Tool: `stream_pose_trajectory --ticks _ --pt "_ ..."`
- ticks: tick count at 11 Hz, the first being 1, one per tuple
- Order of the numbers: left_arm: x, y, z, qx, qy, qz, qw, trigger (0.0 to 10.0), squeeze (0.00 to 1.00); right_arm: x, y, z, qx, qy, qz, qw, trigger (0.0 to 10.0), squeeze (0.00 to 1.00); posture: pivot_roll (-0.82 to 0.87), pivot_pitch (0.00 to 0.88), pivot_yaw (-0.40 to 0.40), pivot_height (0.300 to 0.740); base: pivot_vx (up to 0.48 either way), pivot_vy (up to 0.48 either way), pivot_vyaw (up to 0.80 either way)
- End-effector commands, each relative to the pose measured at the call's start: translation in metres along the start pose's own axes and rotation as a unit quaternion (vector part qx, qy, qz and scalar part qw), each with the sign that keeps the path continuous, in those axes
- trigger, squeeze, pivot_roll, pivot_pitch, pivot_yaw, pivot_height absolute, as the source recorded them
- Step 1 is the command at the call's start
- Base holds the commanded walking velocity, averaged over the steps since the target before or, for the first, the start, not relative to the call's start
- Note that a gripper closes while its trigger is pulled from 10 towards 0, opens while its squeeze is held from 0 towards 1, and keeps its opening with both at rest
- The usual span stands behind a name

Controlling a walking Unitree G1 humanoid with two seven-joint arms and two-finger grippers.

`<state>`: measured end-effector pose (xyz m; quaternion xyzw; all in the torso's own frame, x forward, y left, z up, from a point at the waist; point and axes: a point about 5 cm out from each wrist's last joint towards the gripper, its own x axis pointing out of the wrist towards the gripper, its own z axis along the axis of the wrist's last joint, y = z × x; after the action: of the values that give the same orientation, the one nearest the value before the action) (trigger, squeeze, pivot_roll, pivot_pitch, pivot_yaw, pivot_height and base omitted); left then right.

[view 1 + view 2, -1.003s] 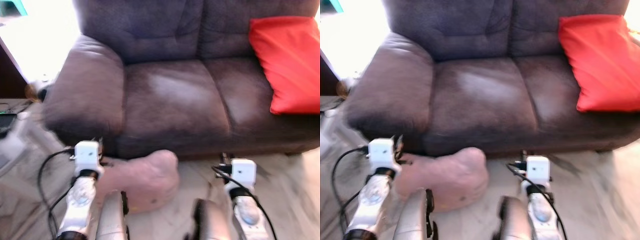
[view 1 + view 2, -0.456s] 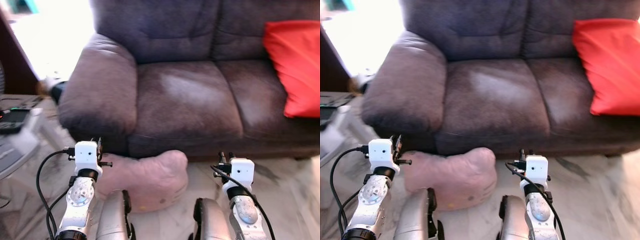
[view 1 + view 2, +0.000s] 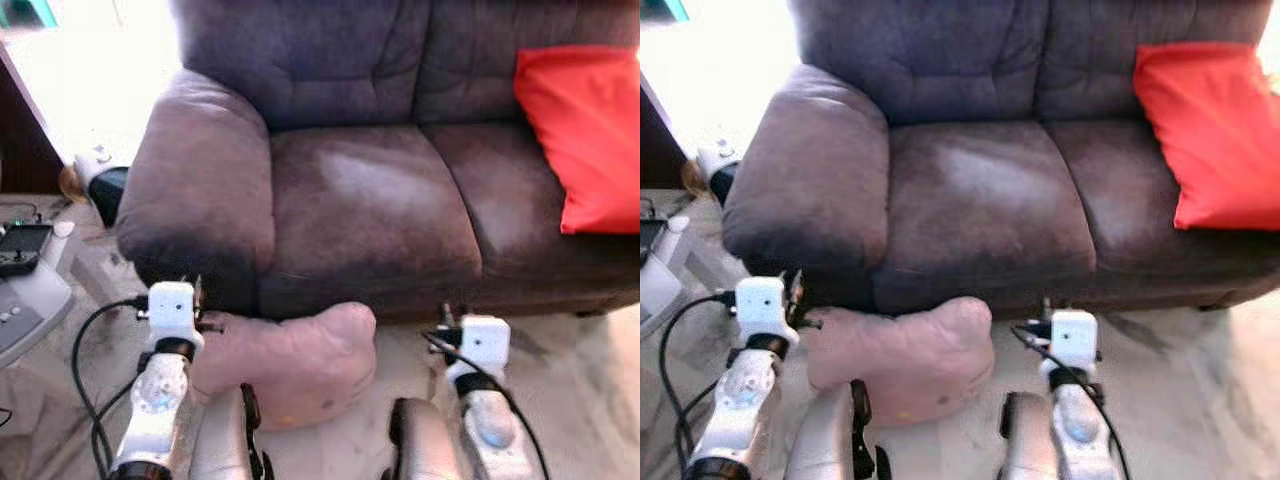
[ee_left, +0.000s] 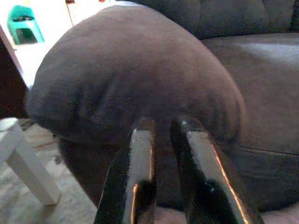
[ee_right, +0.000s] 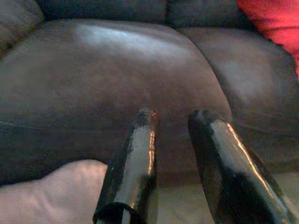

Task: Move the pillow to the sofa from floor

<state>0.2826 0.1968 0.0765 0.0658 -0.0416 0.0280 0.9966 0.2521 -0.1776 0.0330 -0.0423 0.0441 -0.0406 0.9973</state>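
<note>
A pink pillow lies on the floor against the front of the dark purple sofa, below its left seat cushion. My left arm's wrist hovers at the pillow's left end and my right arm's wrist is to the right of the pillow, apart from it. In the left wrist view my left gripper points at the sofa's armrest, its fingers a narrow gap apart and holding nothing. My right gripper is open, aimed at the seat front, with the pillow's corner beside it.
A red pillow leans on the sofa's right seat. At the left stand a low white table with a black device and a dark and white object on the floor. Pale marble floor stretches right of the pillow.
The whole picture has shifted as the camera moved. The pillow stays on the floor and both arms keep their places beside it.
</note>
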Motion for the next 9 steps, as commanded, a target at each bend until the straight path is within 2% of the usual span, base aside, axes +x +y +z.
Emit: stream_pose_trajectory --ticks 1,7,9 --pt "-0.0010 -0.0021 -0.0031 -0.004 0.010 -0.005 1.000 10.0 0.00 -0.0006 -0.0051 -0.0007 -0.002 0.001 -0.006 1.000 10.0 0.00 0.03 0.099 -0.026 0.571 0.000 0.000 0.00" --pt "0.0002 -0.0056 -0.0010 0.005 0.006 -0.019 1.000 10.0 0.00 -0.0012 -0.0044 -0.0038 -0.005 0.006 -0.002 1.000 10.0 0.00 0.03 0.098 -0.024 0.571 0.000 0.000 0.00" --pt "0.0001 -0.0065 -0.0015 0.006 0.008 -0.021 1.000 10.0 0.00 -0.0013 -0.0051 -0.0040 0.006 0.006 -0.008 1.000 10.0 0.00 0.03 0.096 -0.026 0.571 0.000 0.000 0.23"
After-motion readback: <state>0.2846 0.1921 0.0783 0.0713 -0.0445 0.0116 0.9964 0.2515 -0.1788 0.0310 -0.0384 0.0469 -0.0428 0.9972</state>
